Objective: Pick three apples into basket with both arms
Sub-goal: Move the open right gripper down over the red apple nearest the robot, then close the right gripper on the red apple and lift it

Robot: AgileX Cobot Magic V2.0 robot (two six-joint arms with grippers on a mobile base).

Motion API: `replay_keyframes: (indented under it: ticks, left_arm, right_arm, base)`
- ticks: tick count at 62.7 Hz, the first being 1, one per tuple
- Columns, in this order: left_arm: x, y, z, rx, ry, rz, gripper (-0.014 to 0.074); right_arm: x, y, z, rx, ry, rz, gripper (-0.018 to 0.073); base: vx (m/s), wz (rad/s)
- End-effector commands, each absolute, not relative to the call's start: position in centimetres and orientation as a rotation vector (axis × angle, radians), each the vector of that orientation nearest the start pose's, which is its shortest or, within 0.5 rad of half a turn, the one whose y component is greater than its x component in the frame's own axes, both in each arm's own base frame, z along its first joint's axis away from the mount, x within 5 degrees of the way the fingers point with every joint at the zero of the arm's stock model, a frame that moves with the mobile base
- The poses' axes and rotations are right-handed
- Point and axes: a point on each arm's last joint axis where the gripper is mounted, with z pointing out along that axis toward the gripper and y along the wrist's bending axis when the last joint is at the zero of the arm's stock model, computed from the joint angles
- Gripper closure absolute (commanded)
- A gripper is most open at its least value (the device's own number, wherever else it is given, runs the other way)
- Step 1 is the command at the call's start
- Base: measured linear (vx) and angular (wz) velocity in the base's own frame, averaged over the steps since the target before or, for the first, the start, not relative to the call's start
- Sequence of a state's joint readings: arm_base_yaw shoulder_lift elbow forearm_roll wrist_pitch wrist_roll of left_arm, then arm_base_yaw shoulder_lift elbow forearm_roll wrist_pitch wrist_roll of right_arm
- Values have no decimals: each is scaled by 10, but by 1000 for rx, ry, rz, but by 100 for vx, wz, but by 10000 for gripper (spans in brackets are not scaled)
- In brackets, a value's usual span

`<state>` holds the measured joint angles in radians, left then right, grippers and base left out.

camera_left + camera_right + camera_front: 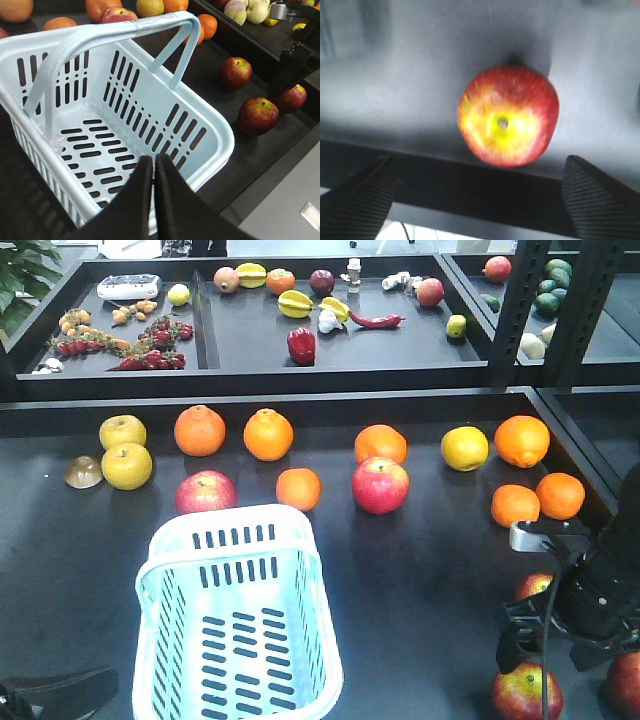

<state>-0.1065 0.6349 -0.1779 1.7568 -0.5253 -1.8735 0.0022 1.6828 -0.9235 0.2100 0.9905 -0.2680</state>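
The dark surface (420,570) carries the basket (240,520) upright at near centre-left. The left end effector (153,159) hovers by the basket's near-left corner with fingers pressed together, while the right end effector (477,165) hangs at the near right, fingers spread wide apart. The three apples (527,692) lie on the surface there, well right of the basket, one apple (507,122) directly beneath the spread fingers.

Round glossy oranges (200,430) line mid-frame on the dark tabletop (420,570); two yellow-green apples (126,465) sit at left. A red bell pepper (301,344) and curved red chili (375,320) lie in the upper black tray (250,340).
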Motion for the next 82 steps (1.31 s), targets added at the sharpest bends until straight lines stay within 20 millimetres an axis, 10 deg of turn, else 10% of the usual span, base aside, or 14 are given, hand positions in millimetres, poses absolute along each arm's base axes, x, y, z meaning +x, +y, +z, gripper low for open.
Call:
replay_keyframes:
  ticks: [1,82]
  left_arm:
    - [105,-57,224,339,1986,-649,604]
    - [105,-57,224,339,1986,-649,603]
  right_arm:
    - [280,17,188,-234,3133,293,-74]
    - [293,13,113,-117,3377,270,20]
  base:
    - [0,0]
    - [0,0]
